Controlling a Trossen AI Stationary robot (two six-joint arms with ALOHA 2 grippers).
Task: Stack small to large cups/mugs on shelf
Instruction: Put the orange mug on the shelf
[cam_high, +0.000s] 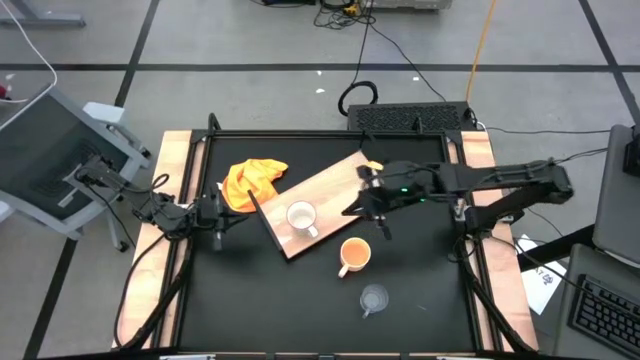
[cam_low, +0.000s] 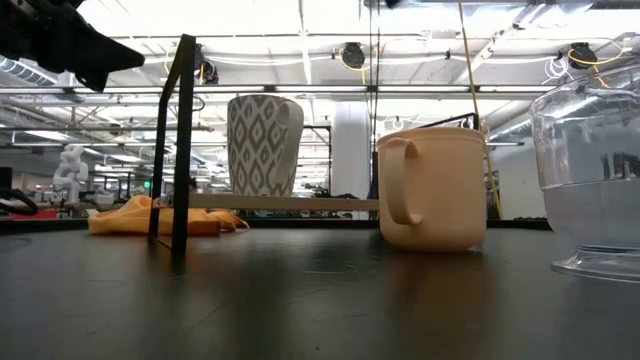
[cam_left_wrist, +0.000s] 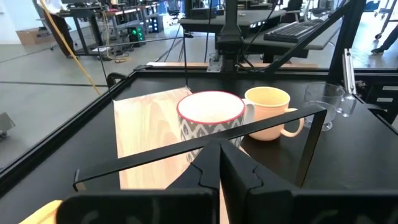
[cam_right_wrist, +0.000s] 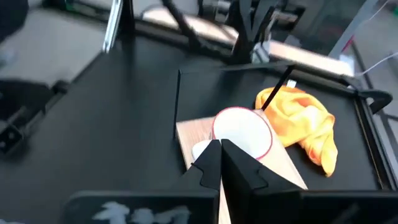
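Note:
The light-brown wooden shelf board (cam_high: 325, 195) lies slantwise at mid-table. The white mug with a grey pattern (cam_high: 301, 217) stands upright on its base on the board's near end (cam_left_wrist: 210, 118). The yellow-orange mug (cam_high: 354, 254) stands on the black tabletop just near of the board (cam_low: 432, 187). The clear glass cup (cam_high: 374, 299) stands nearer the front edge (cam_low: 600, 180). My left gripper (cam_high: 228, 215) is shut and empty at the board's left (cam_left_wrist: 221, 163). My right gripper (cam_high: 358, 207) is shut and empty, raised over the board to the right of the white mug (cam_right_wrist: 221, 155).
A yellow-orange cloth (cam_high: 252, 182) lies crumpled at the board's far-left side. A thin black metal frame (cam_left_wrist: 249, 130) stands between my left gripper and the white mug, with a post in the low view (cam_low: 180, 140). Bare black tabletop (cam_high: 270, 300) lies at the near left.

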